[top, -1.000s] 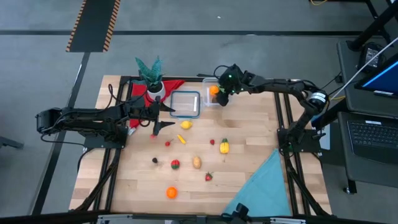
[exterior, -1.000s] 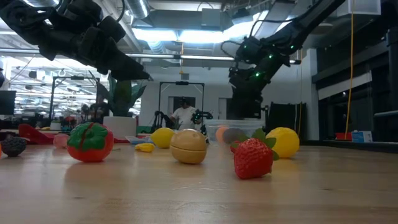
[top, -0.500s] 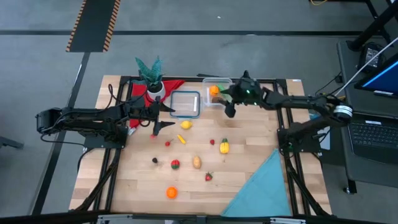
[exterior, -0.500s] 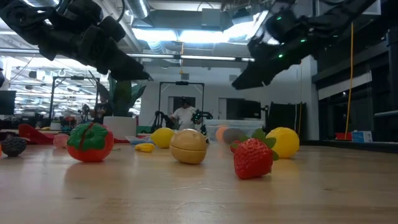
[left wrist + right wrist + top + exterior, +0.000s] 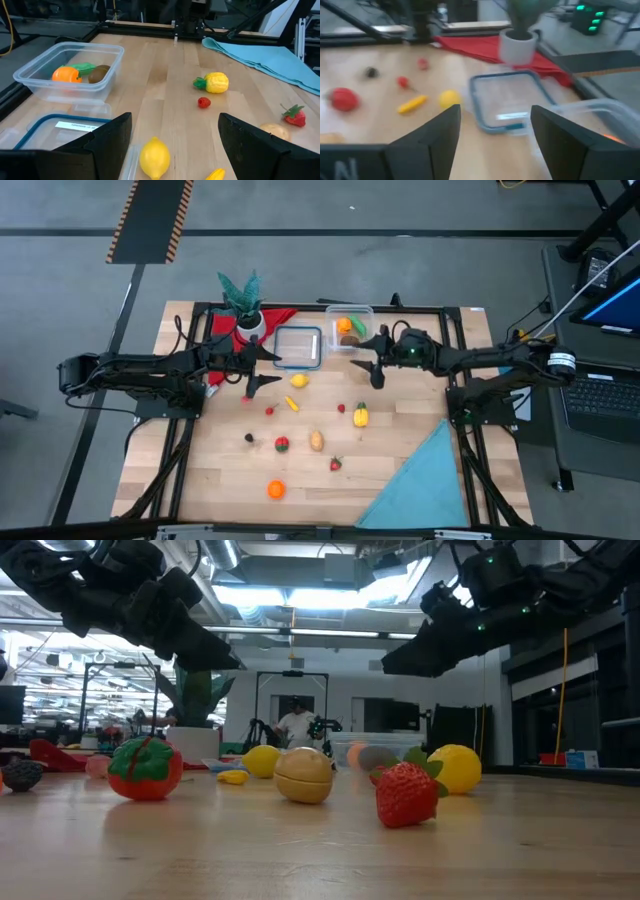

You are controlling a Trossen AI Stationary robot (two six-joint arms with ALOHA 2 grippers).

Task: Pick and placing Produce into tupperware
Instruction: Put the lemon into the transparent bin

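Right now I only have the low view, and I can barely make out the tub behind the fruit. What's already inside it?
Observer: The left wrist view shows three pieces in the tupperware: an orange piece, a green piece and a brown piece.
Operator: Is the right hand carrying anything?
Observer: No. From above, the right hand is open and empty, over the table just beside the tupperware.
Operator: And the left hand?
Observer: The left hand is open and empty too, beside the blue-rimmed lid, with the lemon close by.
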